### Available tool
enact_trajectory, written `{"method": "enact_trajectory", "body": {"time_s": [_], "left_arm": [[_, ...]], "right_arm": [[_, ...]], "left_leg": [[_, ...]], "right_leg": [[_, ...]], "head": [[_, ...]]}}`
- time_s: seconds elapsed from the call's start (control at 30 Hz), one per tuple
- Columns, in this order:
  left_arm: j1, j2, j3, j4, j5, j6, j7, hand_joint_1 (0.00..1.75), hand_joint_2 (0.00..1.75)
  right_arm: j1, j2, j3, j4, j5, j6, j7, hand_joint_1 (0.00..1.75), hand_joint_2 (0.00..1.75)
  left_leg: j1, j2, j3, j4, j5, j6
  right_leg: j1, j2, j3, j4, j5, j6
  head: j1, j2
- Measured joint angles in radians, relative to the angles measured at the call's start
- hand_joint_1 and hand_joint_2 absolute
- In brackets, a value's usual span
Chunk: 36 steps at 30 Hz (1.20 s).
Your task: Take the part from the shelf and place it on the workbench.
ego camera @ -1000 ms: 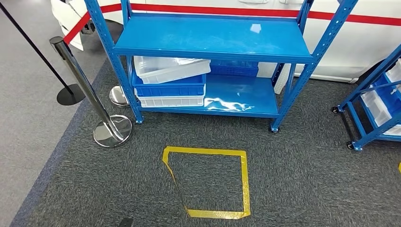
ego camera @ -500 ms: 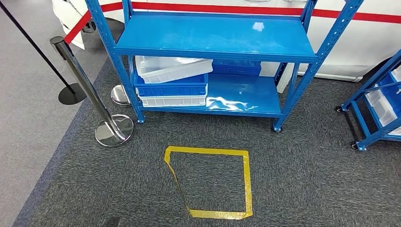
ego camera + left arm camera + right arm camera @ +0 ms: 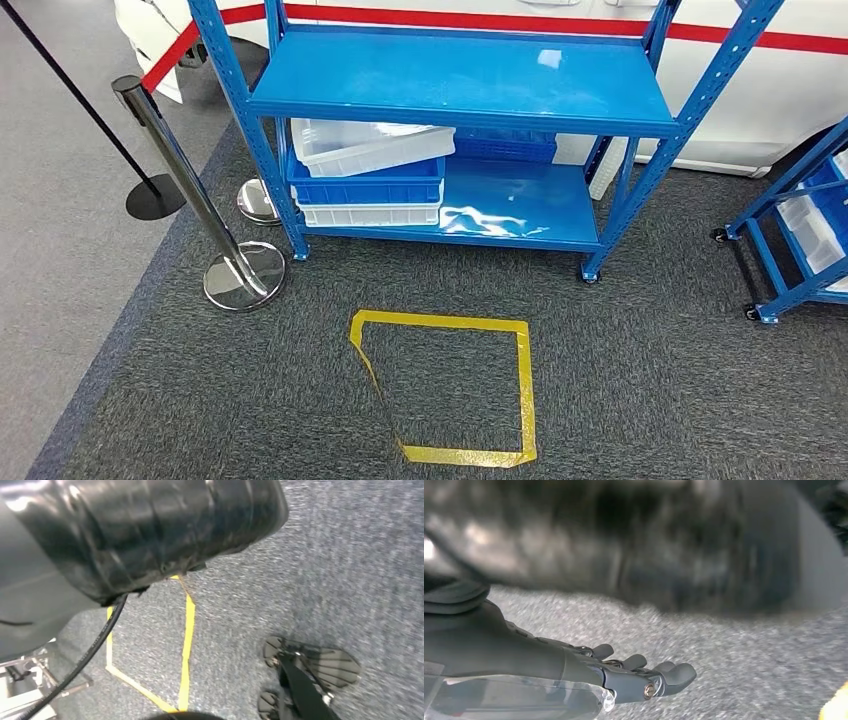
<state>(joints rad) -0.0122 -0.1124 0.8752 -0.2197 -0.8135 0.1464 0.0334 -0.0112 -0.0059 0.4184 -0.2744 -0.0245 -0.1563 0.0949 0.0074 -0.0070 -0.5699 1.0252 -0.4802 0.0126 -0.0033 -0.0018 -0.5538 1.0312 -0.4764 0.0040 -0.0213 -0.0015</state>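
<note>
A blue shelf stands on grey carpet. On its lower level sit a tilted clear bin, a blue bin and a white bin, stacked; contents cannot be told. The right hand hangs beside the robot, fingers loosely extended, holding nothing. The left hand's state cannot be told.

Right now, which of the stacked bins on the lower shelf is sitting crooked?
The top clear bin: it sits tilted and skewed on the blue bin, which lies flat and squarely on the white bin at the bottom.
</note>
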Motion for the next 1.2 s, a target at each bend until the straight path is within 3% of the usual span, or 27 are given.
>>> {"method": "enact_trajectory", "body": {"time_s": [0.07,0.13,0.2,0.23,0.27,0.33,0.37,0.4,0.43,0.5,0.53,1.0,1.2], "left_arm": [[0.013,0.006,-0.044,-0.003,0.054,-0.009,-0.002,0.0,0.0],[0.017,0.013,-0.09,-0.013,0.107,-0.018,-0.005,0.0,0.0],[0.016,0.021,-0.139,-0.029,0.16,-0.027,-0.008,0.0,0.0],[0.014,0.025,-0.162,-0.039,0.185,-0.031,-0.009,0.0,0.0],[0.012,0.028,-0.185,-0.051,0.209,-0.036,-0.01,0.0,0.0],[0.006,0.034,-0.228,-0.076,0.256,-0.044,-0.012,0.0,0.0],[0.003,0.038,-0.249,-0.089,0.279,-0.048,-0.014,0.0,0.0],[0.001,0.043,-0.271,-0.102,0.302,-0.052,-0.015,0.0,0.0],[0.0,0.048,-0.295,-0.113,0.328,-0.057,-0.016,0.0,0.0],[0.005,0.054,-0.344,-0.13,0.38,-0.066,-0.018,0.0,0.0],[0.01,0.056,-0.369,-0.135,0.405,-0.071,-0.019,0.0,0.0],[0.134,0.078,-0.674,-0.151,0.771,-0.135,-0.03,0.0,0.0],[0.15,0.085,-0.746,-0.151,0.812,-0.142,-0.032,0.0,0.0]], "right_arm": [[0.007,0.0,-0.022,-0.009,0.002,0.01,-0.006,0.0,0.0],[0.022,0.0,-0.044,-0.012,0.004,0.021,-0.012,0.0,0.0],[0.044,0.0,-0.065,-0.013,0.004,0.031,-0.016,0.0,0.87],[0.056,0.0,-0.075,-0.013,0.004,0.035,-0.018,0.0,1.31],[0.07,0.0,-0.085,-0.012,0.005,0.04,-0.02,0.0,1.75],[0.097,-0.001,-0.106,-0.008,0.006,0.048,-0.026,0.0,1.75],[0.108,-0.001,-0.116,-0.006,0.006,0.053,-0.028,0.0,1.75],[0.118,-0.001,-0.126,-0.004,0.006,0.058,-0.031,0.0,1.75],[0.127,0.0,-0.137,-0.003,0.006,0.062,-0.033,0.0,1.31],[0.139,0.0,-0.159,-0.002,0.007,0.072,-0.039,0.0,0.44],[0.143,0.0,-0.17,-0.002,0.008,0.077,-0.042,0.0,0.0],[0.149,0.0,-0.311,-0.057,0.023,0.148,-0.086,0.0,0.0],[0.149,0.0,-0.344,-0.076,0.023,0.154,-0.088,0.0,0.0]], "left_leg": [[0.001,0.001,0.004,-0.009,0.005,0.014],[0.001,0.002,0.007,-0.015,0.008,0.025],[-0.002,0.003,0.007,-0.015,0.007,0.03],[-0.003,0.003,0.008,-0.015,0.006,0.031],[-0.004,0.002,0.009,-0.014,0.005,0.031],[-0.004,0.002,0.013,-0.01,0.0,0.029],[-0.007,0.001,0.013,-0.004,-0.005,0.026],[-0.01,0.0,0.012,0.001,-0.01,0.024],[-0.014,0.0,0.01,0.006,-0.014,0.022],[-0.016,0.0,0.008,0.007,-0.017,0.02],[-0.015,0.0,0.01,0.006,-0.018,0.019],[-0.012,0.0,0.023,-0.006,-0.018,0.007],[-0.012,0.0,0.023,-0.006,-0.018,0.007]], "right_leg": [[-0.003,0.001,-0.008,0.023,-0.018,0.009],[-0.006,0.001,-0.05,0.118,-0.075,0.014],[-0.006,0.001,-0.109,0.241,-0.128,0.017],[-0.006,0.001,-0.124,0.27,-0.13,0.018],[-0.006,0.001,-0.122,0.261,-0.114,0.017],[-0.01,0.001,-0.069,0.146,-0.046,0.021],[-0.012,0.003,-0.039,0.083,-0.022,0.026],[-0.014,0.005,-0.019,0.038,-0.01,0.024],[-0.014,0.008,-0.009,0.016,-0.007,0.021],[-0.01,0.013,-0.008,0.014,-0.009,0.005],[-0.008,0.013,-0.007,0.014,-0.009,0.005],[-0.004,0.013,-0.004,0.014,-0.014,-0.006],[-0.005,0.013,-0.003,0.013,-0.014,-0.006]], "head": [[0.0,0.0],[0.001,0.0],[0.001,0.0],[0.001,0.0],[0.001,0.0],[0.001,0.0],[0.001,0.0],[0.0,0.0],[-0.001,0.0],[-0.004,0.0],[-0.004,0.0],[-0.003,0.0],[-0.003,0.0]]}}
